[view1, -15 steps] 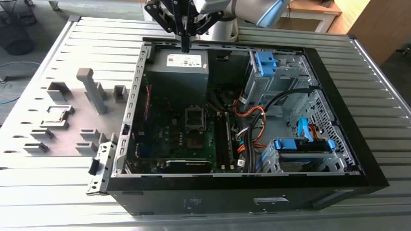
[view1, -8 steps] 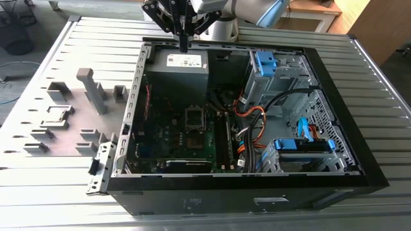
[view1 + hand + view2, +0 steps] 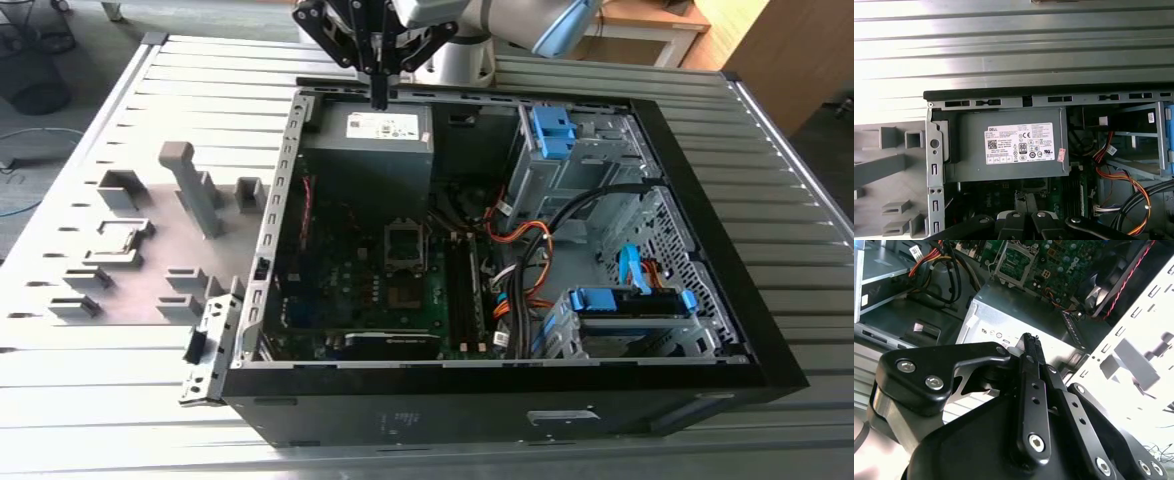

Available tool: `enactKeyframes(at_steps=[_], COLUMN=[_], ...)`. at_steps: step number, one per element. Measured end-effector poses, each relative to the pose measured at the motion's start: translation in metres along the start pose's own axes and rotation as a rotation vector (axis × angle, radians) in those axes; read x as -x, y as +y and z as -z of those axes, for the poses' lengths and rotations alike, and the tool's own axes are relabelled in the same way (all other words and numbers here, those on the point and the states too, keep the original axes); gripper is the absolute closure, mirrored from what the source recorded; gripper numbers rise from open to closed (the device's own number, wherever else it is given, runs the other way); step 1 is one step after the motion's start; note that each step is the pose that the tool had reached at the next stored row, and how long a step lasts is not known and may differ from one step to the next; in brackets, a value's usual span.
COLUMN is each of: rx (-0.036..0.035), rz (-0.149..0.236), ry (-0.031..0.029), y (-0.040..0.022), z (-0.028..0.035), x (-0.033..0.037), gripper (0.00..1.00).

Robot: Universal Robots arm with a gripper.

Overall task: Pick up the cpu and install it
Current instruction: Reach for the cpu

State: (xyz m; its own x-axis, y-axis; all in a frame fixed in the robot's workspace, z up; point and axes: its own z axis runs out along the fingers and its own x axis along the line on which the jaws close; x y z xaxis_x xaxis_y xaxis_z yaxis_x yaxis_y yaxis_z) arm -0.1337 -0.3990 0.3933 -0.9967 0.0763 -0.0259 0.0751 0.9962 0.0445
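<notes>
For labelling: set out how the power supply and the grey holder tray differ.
The power supply sits inside the case; the holder tray lies outside it on the slatted table. The power supply is a plain box with a white label; the holder tray carries raised blocks and frames. Both are grey.

The hand [image 3: 380, 95] is matt black, its flat link bars spreading in a diamond and tapering to two slim fingers. In the second wrist view, silver socket-head screws [image 3: 1036, 442] sit at its pivots. Small holes run in a row along the finger bars, and a rounded black housing carries the links. Behind the hand is a brushed silver collar [image 3: 878, 412]. Beyond the hand, the arm [image 3: 461, 60] is a silver-grey tube with a light-blue joint cap [image 3: 561, 30].
</notes>
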Motion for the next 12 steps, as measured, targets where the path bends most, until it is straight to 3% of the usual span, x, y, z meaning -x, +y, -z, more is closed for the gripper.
enactKeyframes(at_steps=[12], rx=[0.0000], rz=[0.000], ry=[0.0000], y=[-0.0010], z=[0.0003], x=[-0.0130], gripper=[0.89])
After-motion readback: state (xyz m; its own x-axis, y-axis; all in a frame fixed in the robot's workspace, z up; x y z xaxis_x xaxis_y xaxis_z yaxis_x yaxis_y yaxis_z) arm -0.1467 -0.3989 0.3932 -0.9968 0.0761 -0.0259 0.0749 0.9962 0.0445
